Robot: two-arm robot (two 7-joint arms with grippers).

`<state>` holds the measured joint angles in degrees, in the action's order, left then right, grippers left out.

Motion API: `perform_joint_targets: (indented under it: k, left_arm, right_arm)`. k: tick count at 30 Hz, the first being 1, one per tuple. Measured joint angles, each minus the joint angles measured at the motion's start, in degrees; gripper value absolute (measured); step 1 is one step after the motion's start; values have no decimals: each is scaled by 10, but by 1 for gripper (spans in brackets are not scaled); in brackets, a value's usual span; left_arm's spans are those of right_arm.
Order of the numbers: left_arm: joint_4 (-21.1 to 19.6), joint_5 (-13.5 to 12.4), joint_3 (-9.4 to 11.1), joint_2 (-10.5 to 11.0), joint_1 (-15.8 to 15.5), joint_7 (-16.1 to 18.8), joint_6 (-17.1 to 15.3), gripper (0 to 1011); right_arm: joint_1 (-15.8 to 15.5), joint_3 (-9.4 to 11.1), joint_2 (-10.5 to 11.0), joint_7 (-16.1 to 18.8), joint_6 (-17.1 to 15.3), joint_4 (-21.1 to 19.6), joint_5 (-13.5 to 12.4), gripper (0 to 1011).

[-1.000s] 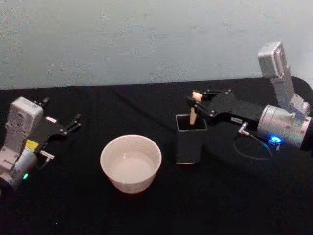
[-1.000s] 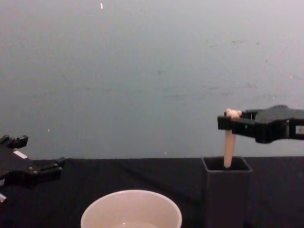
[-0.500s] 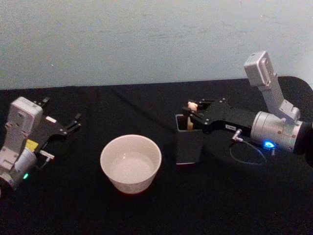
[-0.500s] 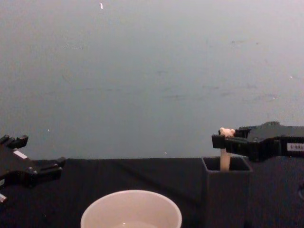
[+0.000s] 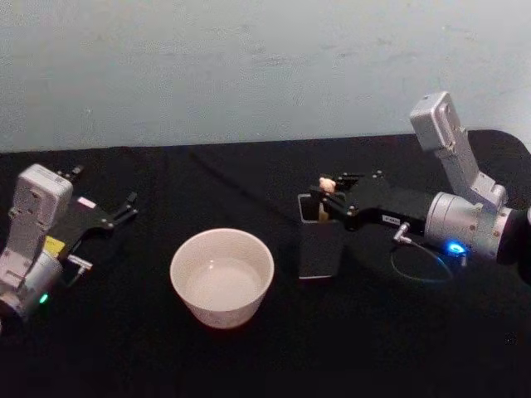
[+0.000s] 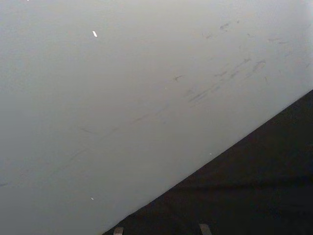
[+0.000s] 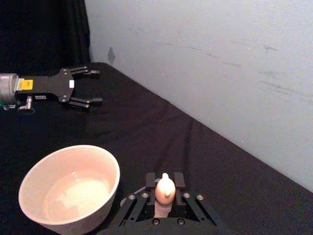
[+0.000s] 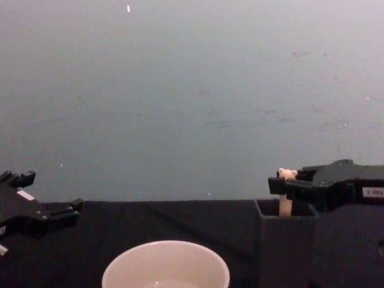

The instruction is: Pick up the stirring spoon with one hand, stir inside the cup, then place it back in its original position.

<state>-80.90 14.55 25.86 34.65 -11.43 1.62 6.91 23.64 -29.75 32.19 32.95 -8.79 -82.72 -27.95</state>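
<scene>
So the right claw [image 5: 323,196] is pinching the stirring spoon [image 5: 327,186] just under its bear head, with the spoon standing upright in the dark grey holder [image 5: 321,245]. Cup [image 5: 221,276] sits to its left on the black counter [image 5: 373,332]. Left claw [image 5: 124,207] hangs spread apart, far left.

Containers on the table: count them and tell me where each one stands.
2. The cup stands near the table's middle; the holder stands apart to its right, with the stirring spoon in it, gripped by the right gripper.
</scene>
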Motion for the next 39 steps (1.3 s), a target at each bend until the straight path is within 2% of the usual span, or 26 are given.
perform_joint_targets:
  k: [26,28,29,32,39]
  left_arm:
    - [0,0,0,0,0,0,0,1001]
    - [0,0,0,0,0,0,0,1001]
    - [0,0,0,0,0,0,0,1002]
    - [0,0,0,0,0,0,0,1001]
    - [0,0,0,0,0,0,0,1001]
  right_arm:
    - [0,0,0,-1,1,-1,-1,229]
    - [0,0,0,-1,1,-1,-1,280]
    - [0,0,0,-1,1,-1,-1,338]
    - [0,0,0,-1,1,-1,-1,392]
    - [0,0,0,-1,1,-1,-1,646]
